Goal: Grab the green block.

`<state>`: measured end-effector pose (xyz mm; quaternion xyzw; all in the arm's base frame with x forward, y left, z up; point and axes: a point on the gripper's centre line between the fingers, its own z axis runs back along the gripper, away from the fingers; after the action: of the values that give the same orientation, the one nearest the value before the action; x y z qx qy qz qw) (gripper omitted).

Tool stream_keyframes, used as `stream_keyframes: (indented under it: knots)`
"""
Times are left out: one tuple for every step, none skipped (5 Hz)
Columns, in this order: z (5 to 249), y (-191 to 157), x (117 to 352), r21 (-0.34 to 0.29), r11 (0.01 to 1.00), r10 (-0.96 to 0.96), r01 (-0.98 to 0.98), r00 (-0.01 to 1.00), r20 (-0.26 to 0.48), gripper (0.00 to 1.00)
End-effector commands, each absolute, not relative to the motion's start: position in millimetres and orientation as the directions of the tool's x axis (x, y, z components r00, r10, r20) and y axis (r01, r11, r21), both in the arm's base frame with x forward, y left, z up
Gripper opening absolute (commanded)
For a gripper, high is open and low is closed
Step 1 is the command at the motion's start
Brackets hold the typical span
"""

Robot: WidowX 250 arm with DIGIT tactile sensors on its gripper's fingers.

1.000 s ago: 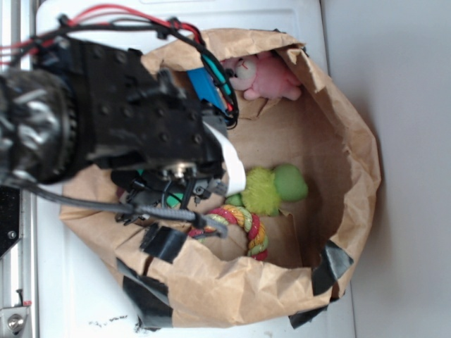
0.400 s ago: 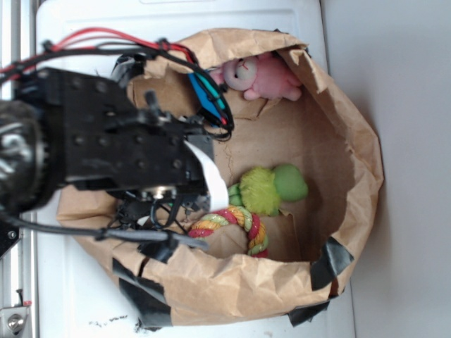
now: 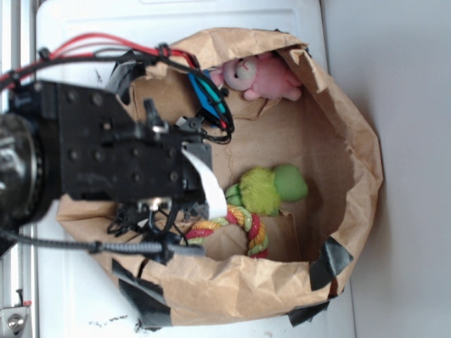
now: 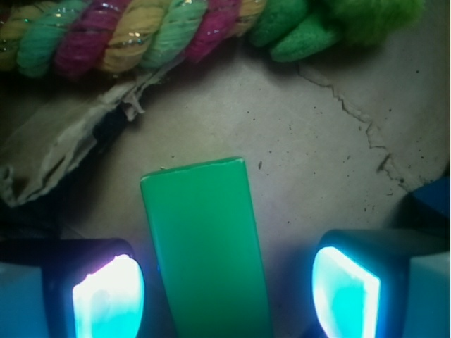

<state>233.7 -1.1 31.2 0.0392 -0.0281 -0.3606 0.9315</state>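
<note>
Wrist view: the tool [image 4: 225, 289] stands open, its two glowing pads [image 4: 108, 299] either side of the green block [image 4: 206, 246], touching neither face. The block lies flat on the brown paper floor of the bag [image 3: 317, 162], below the multicoloured rope toy [image 4: 127, 35]. Exterior view: the black arm [image 3: 106, 162] hides the block; a lime plush toy [image 3: 268, 189] and pink plush [image 3: 257, 76] lie in the bag.

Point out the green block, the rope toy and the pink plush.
green block [image 4: 206, 246], wrist view, middle of its top face
rope toy [image 4: 127, 35], wrist view, on its twisted strands
pink plush [image 3: 262, 76], exterior view, on its body
</note>
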Motion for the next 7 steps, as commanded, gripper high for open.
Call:
stream_keyframes:
  knots:
    - [16,-28,248,0.111,0.724,-0.686,0.681,0.727,0.011,1.00]
    - [-1,-36,244,0.125,0.710,-0.697,0.693,0.717,-0.014,1.00]
    - [-4,-34,244,0.115,0.720,-0.688,0.684,0.726,-0.016,1.00]
    - [-1,-30,242,0.116,0.734,-0.675,0.670,0.738,0.010,0.00]
    - [2,-25,242,0.111,0.740,-0.669,0.663,0.743,0.018,0.00]
    - [11,-15,242,0.085,0.763,-0.645,0.641,0.764,0.032,0.00]
    - [28,-3,245,0.050,0.847,-0.532,0.530,0.845,0.054,0.00]
